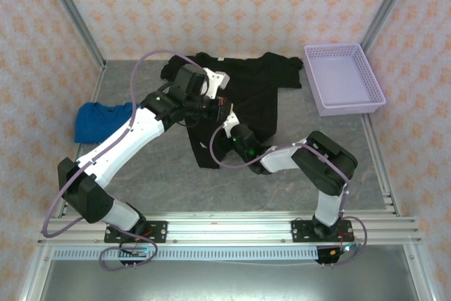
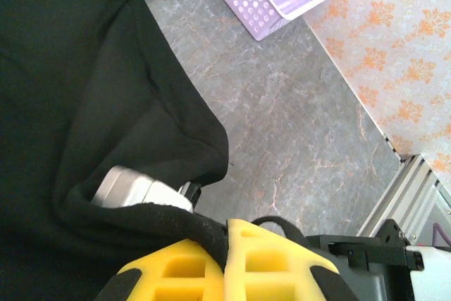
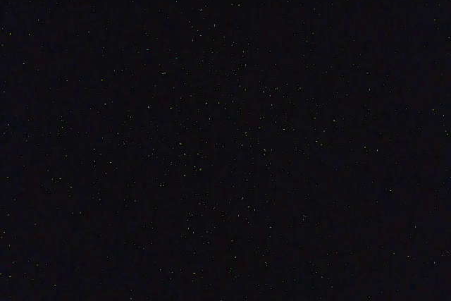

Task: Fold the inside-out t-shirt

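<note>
The inside-out t-shirt [image 1: 254,93] is seen spread, rumpled, across the middle and back of the grey marbled table [image 1: 282,188], with one sleeve reaching toward the lavender basket [image 1: 312,79] at the far right corner. A blue garment [image 1: 102,119] is left bunched near the table's left edge, well apart from the shirt.

Both arms are stretched over the black cloth and meet near its lower middle. The left gripper [image 2: 227,252] is shown with its yellow fingers pressed together, and a fold of the shirt is pinched at their tips and drawn up into a ridge. Beneath that ridge a silver-grey piece of hardware [image 2: 141,188] is partly uncovered; which part it belongs to cannot be told.

The right gripper [image 1: 229,129] is lost against the black fabric and partly screened by the left arm, so whether its claw is spread or closed cannot be told. The right wrist view is dark and grainy, and no finger outline can be made out in it. The shirt's near hem is cut off from sight behind the right forearm, and the basket is cropped at the top of the left wrist view.
</note>
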You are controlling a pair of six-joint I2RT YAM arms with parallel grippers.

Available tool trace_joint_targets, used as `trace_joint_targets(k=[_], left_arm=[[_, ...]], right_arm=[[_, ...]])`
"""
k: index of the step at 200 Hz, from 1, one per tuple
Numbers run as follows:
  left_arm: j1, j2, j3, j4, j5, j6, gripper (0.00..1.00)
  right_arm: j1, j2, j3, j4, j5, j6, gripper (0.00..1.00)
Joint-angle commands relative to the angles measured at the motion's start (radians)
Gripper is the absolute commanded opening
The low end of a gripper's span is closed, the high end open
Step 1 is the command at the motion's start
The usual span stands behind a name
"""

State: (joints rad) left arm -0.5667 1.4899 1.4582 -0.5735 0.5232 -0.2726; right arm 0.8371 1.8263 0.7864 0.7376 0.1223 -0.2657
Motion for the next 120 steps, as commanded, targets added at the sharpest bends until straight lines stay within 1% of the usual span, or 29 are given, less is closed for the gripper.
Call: trace_joint_targets(k=[1,16,29,48,56,69,84,108,120], left_arm=[[0.008,-0.014,0.036,-0.023,0.017,-0.009,0.0],[0.006,-0.018,0.034,-0.027,-0.004,-0.005,0.0],[0.008,-0.016,0.041,-0.041,-0.04,-0.002,0.0],[0.008,-0.02,0.057,-0.075,-0.115,0.007,0.0],[0.008,-0.029,0.056,-0.077,-0.13,0.012,0.0],[0.008,-0.043,0.054,-0.071,-0.103,0.016,0.0],[0.008,-0.058,0.055,-0.076,-0.059,0.023,0.0],[0.008,-0.108,0.018,-0.078,-0.059,0.033,0.0],[0.009,-0.132,-0.009,-0.074,-0.056,0.037,0.0]], right_arm=[[0.01,0.018,0.025,-0.03,-0.032,-0.054,0.28],[0.014,0.02,0.038,-0.038,-0.093,-0.063,0.31],[0.024,0.014,0.038,-0.046,-0.119,-0.066,0.33],[0.03,-0.019,-0.003,-0.048,-0.137,-0.041,0.36],[0.029,-0.033,-0.022,-0.048,-0.133,-0.026,0.37],[0.029,-0.029,-0.024,-0.058,-0.106,-0.019,0.36],[0.012,0.0,0.008,-0.056,-0.061,-0.012,0.34],[-0.07,0.021,0.058,-0.06,-0.125,0.053,0.32],[-0.089,0.018,0.083,-0.098,-0.146,0.06,0.32]])
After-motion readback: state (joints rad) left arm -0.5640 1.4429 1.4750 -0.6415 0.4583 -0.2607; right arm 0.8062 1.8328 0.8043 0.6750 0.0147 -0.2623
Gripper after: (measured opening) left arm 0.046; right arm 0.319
